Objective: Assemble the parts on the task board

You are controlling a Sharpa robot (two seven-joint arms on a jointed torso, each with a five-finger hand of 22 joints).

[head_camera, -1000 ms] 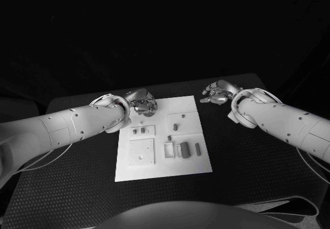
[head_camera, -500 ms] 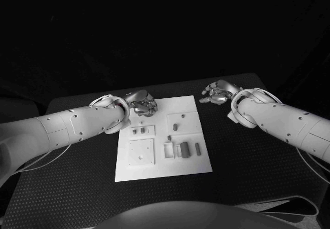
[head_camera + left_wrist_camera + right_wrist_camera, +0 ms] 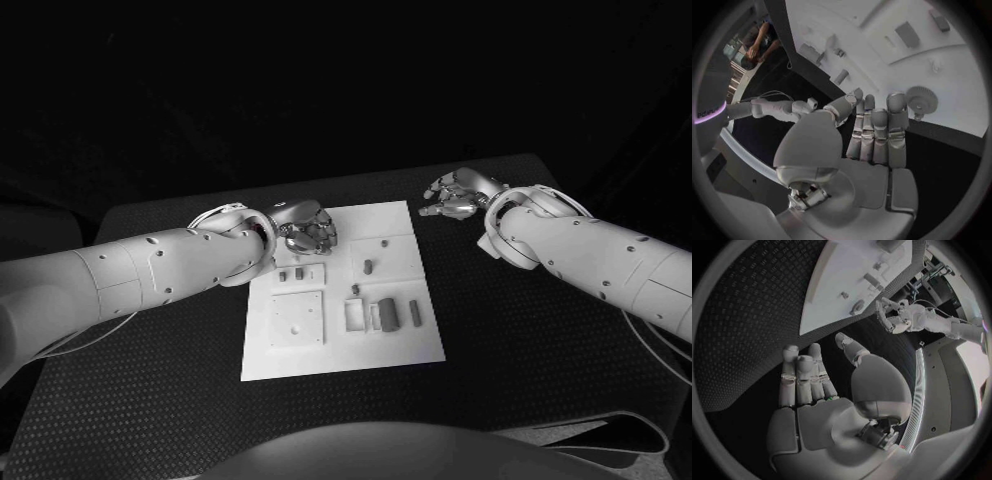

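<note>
A: The task board (image 3: 340,290) sits mid-table in your head view, with the parts on it: a gear (image 3: 384,240) near the far edge, small pieces (image 3: 369,266) below it, longer blocks (image 3: 387,314) lying lengthwise toward you. Which hand is nearer?

B: Your left hand (image 3: 303,224). It hangs over the board's far left corner; the right hand (image 3: 456,196) is off the board, beyond its far right corner, above bare table (image 3: 548,340).

A: And the left wrist view?

B: The left hand (image 3: 873,135) is mostly closed, nothing in it, and the gear (image 3: 921,99) lies just past its fingertips (image 3: 898,100).

A: Right wrist view?

B: The right hand (image 3: 817,390) is half open and holds nothing; the board (image 3: 848,285) lies well ahead.
</note>
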